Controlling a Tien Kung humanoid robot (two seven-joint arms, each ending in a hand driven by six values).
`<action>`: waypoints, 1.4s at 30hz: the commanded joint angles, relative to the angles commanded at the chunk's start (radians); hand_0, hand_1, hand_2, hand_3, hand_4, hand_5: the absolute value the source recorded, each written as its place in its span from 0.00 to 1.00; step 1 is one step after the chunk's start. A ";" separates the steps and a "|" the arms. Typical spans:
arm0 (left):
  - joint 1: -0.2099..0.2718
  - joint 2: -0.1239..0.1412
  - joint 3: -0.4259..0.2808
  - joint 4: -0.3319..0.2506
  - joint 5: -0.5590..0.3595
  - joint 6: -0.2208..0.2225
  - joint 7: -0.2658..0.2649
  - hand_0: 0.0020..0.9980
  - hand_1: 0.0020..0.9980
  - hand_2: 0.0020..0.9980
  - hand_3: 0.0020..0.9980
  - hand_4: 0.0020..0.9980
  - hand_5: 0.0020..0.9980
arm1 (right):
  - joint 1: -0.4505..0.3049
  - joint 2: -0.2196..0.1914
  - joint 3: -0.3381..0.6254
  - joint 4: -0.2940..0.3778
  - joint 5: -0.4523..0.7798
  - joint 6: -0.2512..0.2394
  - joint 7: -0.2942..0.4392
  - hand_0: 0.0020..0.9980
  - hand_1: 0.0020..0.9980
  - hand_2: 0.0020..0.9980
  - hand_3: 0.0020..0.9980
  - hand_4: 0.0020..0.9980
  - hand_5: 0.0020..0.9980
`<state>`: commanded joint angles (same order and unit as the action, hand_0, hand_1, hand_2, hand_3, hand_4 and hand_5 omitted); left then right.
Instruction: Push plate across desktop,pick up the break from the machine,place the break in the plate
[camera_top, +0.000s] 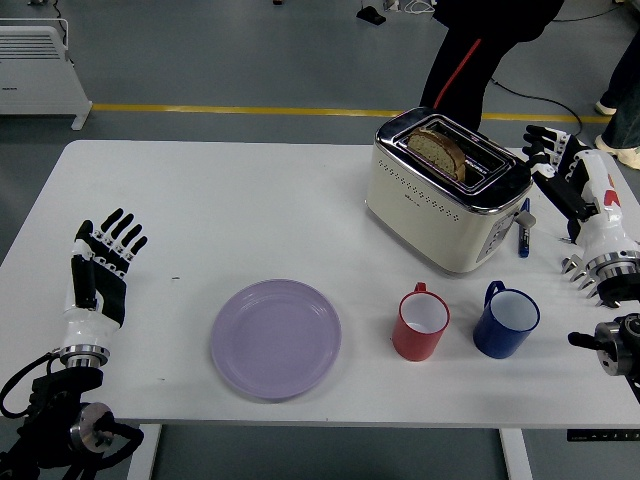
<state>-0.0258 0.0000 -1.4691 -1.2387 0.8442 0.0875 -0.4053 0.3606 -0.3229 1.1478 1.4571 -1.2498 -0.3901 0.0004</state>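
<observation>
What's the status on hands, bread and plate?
Both hands open: left hand away from plate, right hand raised beside toaster. Bread in slot. Nothing blocking.

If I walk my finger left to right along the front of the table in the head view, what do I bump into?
Left hand → purple plate → red mug → blue mug.

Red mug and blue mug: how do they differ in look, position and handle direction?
The red mug is red outside; the blue mug is dark blue. The red mug stands nearer the plate, the blue mug further right, toward the right robot hand. The red mug's handle is at its far side, the blue mug's at its far-left. Both stand upright with white insides, in front of the toaster, apart from each other.
</observation>
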 joint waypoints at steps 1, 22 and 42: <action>0.002 0.000 -0.014 -0.002 0.002 0.001 0.000 0.78 0.80 0.82 0.76 0.58 1.00 | 0.027 -0.005 -0.018 -0.010 -0.045 0.005 -0.026 0.84 0.82 0.87 0.83 0.66 0.32; 0.044 0.000 -0.098 0.000 0.009 0.011 0.010 0.78 0.79 0.82 0.76 0.57 1.00 | 0.530 0.213 -0.323 -0.458 -0.784 0.191 -0.322 0.94 0.91 0.97 0.97 0.76 0.23; 0.035 0.000 -0.105 0.012 0.003 0.011 0.011 0.78 0.79 0.82 0.75 0.56 1.00 | 0.727 0.323 -0.429 -0.873 -0.783 0.291 -0.385 0.77 0.78 0.77 0.85 0.75 0.27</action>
<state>0.0096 0.0000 -1.5738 -1.2267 0.8473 0.0986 -0.3945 1.0876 0.0000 0.7193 0.5842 -2.0332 -0.0991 -0.3846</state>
